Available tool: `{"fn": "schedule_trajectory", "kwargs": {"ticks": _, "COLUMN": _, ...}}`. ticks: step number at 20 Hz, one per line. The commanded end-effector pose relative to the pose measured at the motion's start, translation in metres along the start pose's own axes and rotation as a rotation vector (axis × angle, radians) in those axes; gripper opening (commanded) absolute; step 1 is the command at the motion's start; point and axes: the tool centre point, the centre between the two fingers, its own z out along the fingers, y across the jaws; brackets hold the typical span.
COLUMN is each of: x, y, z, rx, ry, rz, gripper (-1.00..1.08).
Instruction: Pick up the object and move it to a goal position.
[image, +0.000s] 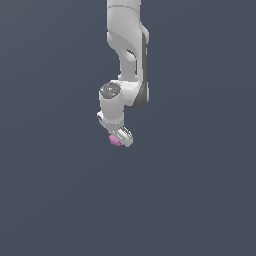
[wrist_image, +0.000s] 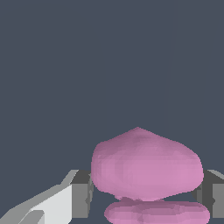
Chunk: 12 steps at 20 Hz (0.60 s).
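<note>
The object (wrist_image: 146, 164) is a pink-magenta lumpy blob sitting between my two grey finger pads (wrist_image: 81, 192) in the wrist view, with both pads touching its sides. In the exterior view the object (image: 114, 140) shows as a small pink spot at the tip of the white gripper (image: 119, 139), near the middle of the picture. The gripper is shut on the object. A second pink lump shows just below the object in the wrist view; I cannot tell whether it is part of it or a reflection.
The white arm (image: 129, 45) comes down from the top of the exterior view. All around is a plain dark grey-blue surface (image: 200, 200) with no other objects or edges in view.
</note>
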Motion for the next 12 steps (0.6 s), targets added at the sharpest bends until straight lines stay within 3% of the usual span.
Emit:
{"fn": "schedule_trajectory", "kwargs": {"ticks": 1, "x": 0.004, "y": -0.004, "z": -0.013, "rx": 0.000, "ry": 0.001, "rz": 0.000, "gripper": -1.00}}
{"fn": "schedule_trajectory", "kwargs": {"ticks": 12, "x": 0.032, "y": -0.028, "z": -0.105, "rx": -0.002, "ry": 0.002, "rz": 0.001, "gripper": -1.00}}
